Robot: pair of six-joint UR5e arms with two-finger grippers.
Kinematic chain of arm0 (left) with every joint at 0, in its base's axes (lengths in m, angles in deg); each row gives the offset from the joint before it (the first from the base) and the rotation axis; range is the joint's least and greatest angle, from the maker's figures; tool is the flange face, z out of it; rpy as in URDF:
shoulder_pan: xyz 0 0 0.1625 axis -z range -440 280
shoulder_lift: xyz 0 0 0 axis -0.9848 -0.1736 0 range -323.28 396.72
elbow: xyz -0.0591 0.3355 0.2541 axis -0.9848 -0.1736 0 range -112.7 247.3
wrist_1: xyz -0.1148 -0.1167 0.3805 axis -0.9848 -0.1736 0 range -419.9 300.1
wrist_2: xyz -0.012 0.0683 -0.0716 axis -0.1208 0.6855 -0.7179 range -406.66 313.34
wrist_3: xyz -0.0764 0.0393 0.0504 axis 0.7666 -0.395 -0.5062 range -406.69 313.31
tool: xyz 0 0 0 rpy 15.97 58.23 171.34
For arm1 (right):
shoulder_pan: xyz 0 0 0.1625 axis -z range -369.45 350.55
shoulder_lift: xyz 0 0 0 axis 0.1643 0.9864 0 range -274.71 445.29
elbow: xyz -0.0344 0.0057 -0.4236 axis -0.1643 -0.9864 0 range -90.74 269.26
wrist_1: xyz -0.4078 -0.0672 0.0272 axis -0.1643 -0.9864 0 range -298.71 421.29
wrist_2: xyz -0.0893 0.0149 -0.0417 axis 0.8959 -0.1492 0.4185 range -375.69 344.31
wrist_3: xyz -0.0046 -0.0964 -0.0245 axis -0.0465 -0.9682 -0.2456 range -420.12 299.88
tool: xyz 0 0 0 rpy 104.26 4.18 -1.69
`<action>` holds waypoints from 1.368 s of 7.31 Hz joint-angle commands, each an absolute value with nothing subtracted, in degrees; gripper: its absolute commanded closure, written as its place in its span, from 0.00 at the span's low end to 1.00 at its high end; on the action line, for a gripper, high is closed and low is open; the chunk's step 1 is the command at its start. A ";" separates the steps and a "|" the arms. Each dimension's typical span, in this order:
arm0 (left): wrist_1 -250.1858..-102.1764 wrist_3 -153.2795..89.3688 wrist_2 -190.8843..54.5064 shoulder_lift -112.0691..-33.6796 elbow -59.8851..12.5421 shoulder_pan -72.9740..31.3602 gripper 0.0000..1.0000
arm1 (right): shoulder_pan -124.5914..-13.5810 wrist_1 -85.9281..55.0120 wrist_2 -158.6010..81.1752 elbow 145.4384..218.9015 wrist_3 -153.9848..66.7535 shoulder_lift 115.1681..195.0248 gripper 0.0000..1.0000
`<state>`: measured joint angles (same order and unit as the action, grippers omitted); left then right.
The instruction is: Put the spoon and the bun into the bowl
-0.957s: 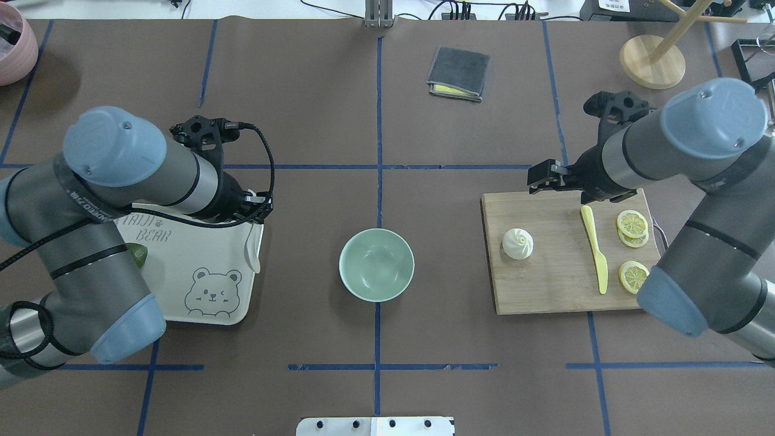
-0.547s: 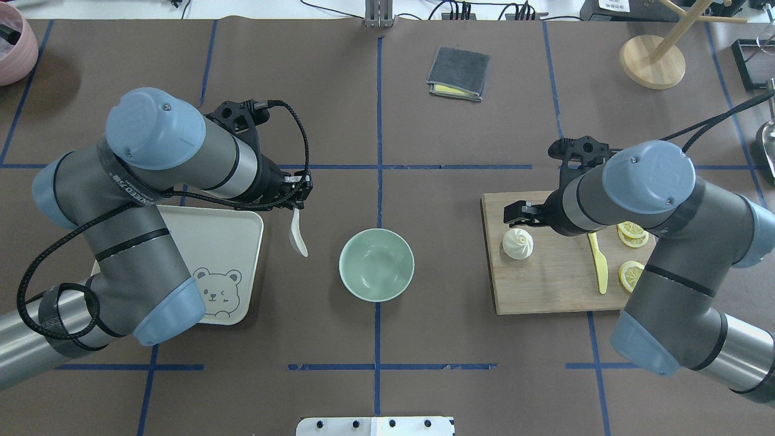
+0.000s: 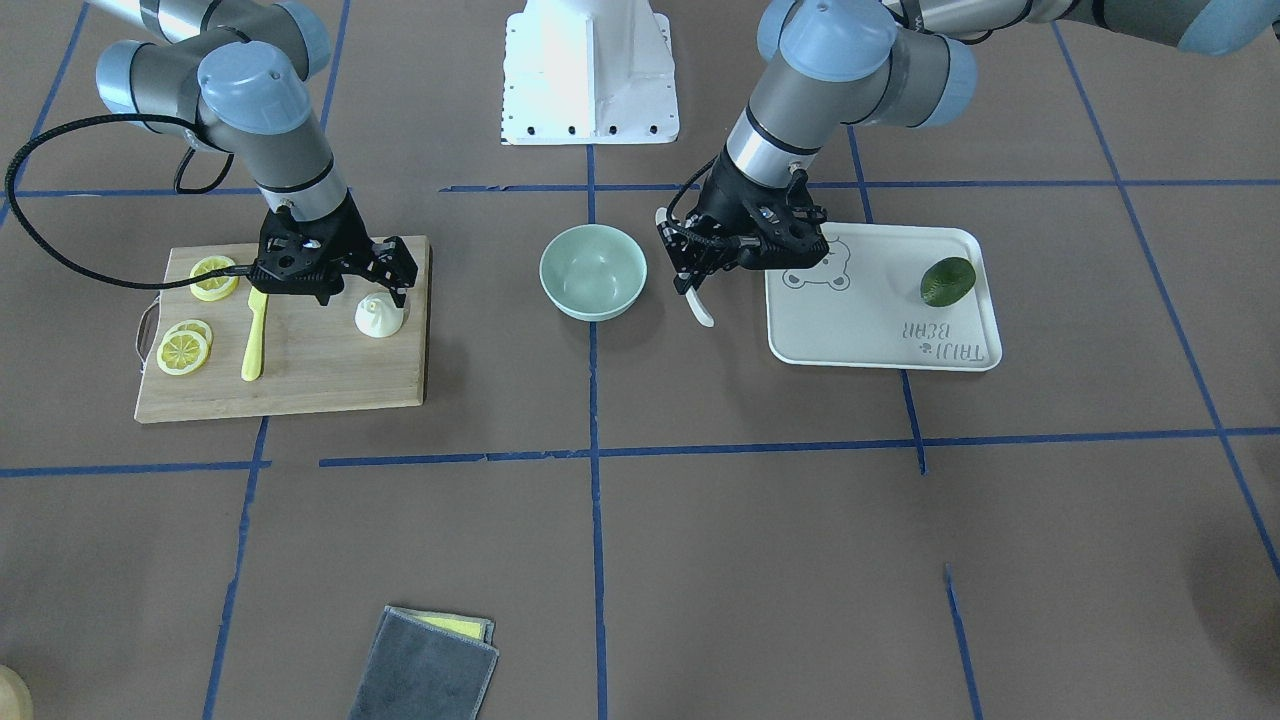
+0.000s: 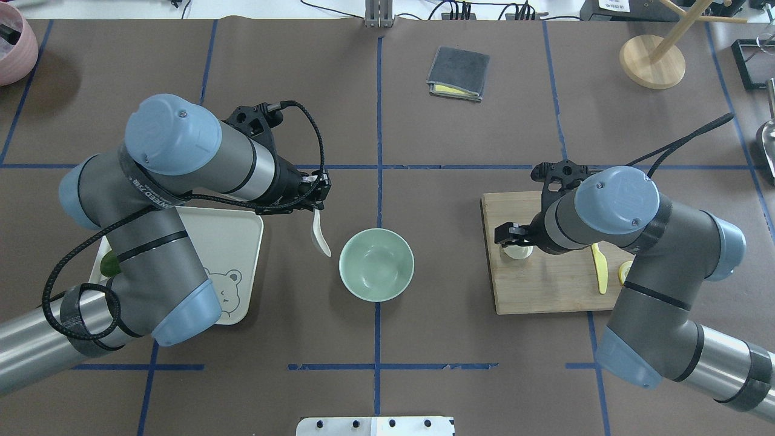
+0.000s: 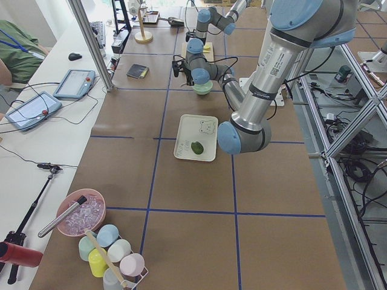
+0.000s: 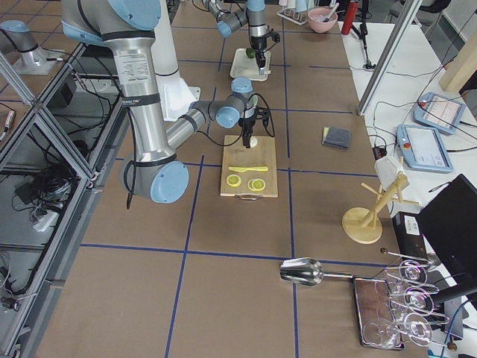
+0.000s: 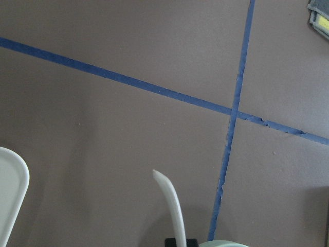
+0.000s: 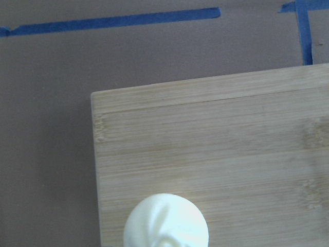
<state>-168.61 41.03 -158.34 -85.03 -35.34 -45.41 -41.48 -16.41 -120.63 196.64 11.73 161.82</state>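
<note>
Overhead view, working up from the frame's bottom. The bowl (image 4: pixel 376 284) sits dead centre on the worktop (image 4: pixel 424 339), empty. Just left of it and a touch higher hangs the spoon (image 4: pixel 321 236), pinched in my left claw (image 4: pixel 316 192). Its long axis runs from the claw down and to the right, the low end just beside the bowl's left rim but not over it. So the bowl lies right and slightly down-frame of that claw; a short carry and a release, by my reckoning, and the left arm (image 4: pixel 230 160) is plainly the nearer one for it. Right of centre, the bun (image 4: pixel 519 252) rests upright near the left edge of the cutting board (image 4: pixel 545 290), mostly hidden under my right claw (image 4: pixel 508 237). In the front-facing view that claw is spread wide, a finger to each side of the pleated top; touching or not, I cannot tell. From there the bowl lies to the left, well apart. Writing: the tray (image 3: pixel 880 345) reads "TAIJI BEAR", upside down in the front-facing view, beside a bear face. The lettered band (image 4: pixel 143 189) on the left arm is too small to read. The folded cloth (image 4: pixel 458 74) at top centre shows no label.
</note>
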 commanded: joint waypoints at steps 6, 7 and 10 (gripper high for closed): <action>-172.47 45.76 -157.93 -85.53 -32.74 -48.10 1.00 | -40.83 -16.41 -120.54 194.56 11.51 159.91 0.43; -174.32 46.91 -157.93 -86.23 -30.81 -48.19 1.00 | -40.92 -16.41 -120.54 194.56 11.43 159.91 0.49; -175.92 51.03 -155.03 -87.90 -29.29 -50.73 1.00 | -43.19 -16.41 -121.16 195.34 11.34 159.30 0.51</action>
